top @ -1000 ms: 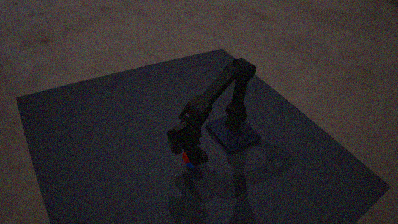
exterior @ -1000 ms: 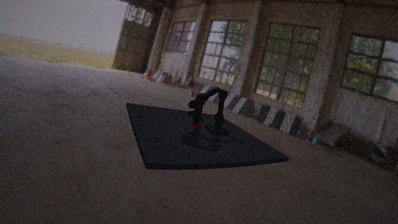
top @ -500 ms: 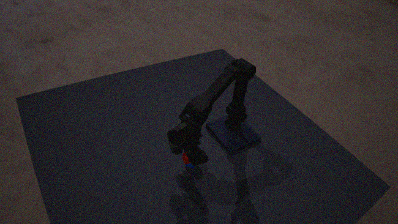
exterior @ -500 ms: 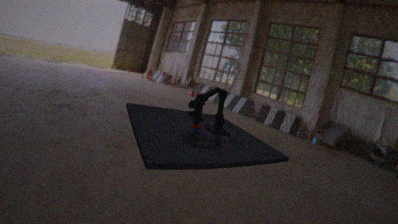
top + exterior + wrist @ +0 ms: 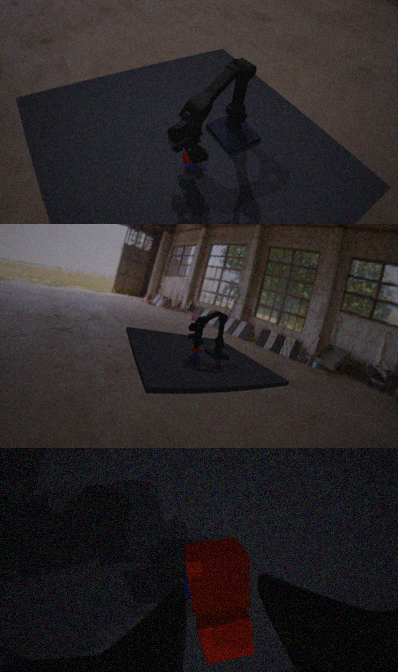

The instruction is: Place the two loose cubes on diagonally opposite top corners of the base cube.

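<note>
The scene is dark and grainy. A blue base cube point(image 5: 190, 165) point(image 5: 196, 354) stands on the mat, with red above it; only a blue sliver point(image 5: 187, 586) shows in the wrist view. Two red cubes show in the wrist view: one red cube point(image 5: 222, 580) between the fingers and another red cube point(image 5: 227, 642) just below it in the picture. Whether they touch cannot be told. Red also shows in the top and exterior views, partly behind the fingers. My gripper point(image 5: 221, 588) is open around the first red cube, with a visible gap beside the right finger.
The dark square mat point(image 5: 92, 122) point(image 5: 171, 377) carries the arm's base plate point(image 5: 214, 128), behind and to the right of the cubes in the top view. The arm's shadows and reflections lie around the cubes.
</note>
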Motion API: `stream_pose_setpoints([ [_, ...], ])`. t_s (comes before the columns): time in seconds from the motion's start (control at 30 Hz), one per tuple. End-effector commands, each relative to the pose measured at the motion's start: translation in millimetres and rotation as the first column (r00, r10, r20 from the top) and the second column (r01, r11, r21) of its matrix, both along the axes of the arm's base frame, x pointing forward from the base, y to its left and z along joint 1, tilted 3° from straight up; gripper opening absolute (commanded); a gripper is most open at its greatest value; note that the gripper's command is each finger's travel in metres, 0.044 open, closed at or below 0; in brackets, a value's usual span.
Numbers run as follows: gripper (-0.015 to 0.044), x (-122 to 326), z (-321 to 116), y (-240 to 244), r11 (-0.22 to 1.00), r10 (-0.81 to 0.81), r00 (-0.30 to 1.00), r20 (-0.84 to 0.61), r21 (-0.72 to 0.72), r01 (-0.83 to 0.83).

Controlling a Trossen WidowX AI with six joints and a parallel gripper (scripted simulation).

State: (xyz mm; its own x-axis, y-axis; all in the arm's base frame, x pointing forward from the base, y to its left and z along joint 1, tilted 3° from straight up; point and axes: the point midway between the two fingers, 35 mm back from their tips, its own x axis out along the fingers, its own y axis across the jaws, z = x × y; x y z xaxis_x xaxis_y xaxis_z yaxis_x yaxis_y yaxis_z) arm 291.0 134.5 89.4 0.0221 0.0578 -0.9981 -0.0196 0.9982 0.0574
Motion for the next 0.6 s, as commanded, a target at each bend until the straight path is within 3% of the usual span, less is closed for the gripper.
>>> stream_pose_setpoints([
  [0.0,0.0205,0.7,8.1,0.0,1.0,0.002,1.0,0.01,0.004,-0.002],
  [0.57,0.0205,0.1,29.2,-1.4,1.0,0.002,1.0,0.01,0.004,-0.002],
])
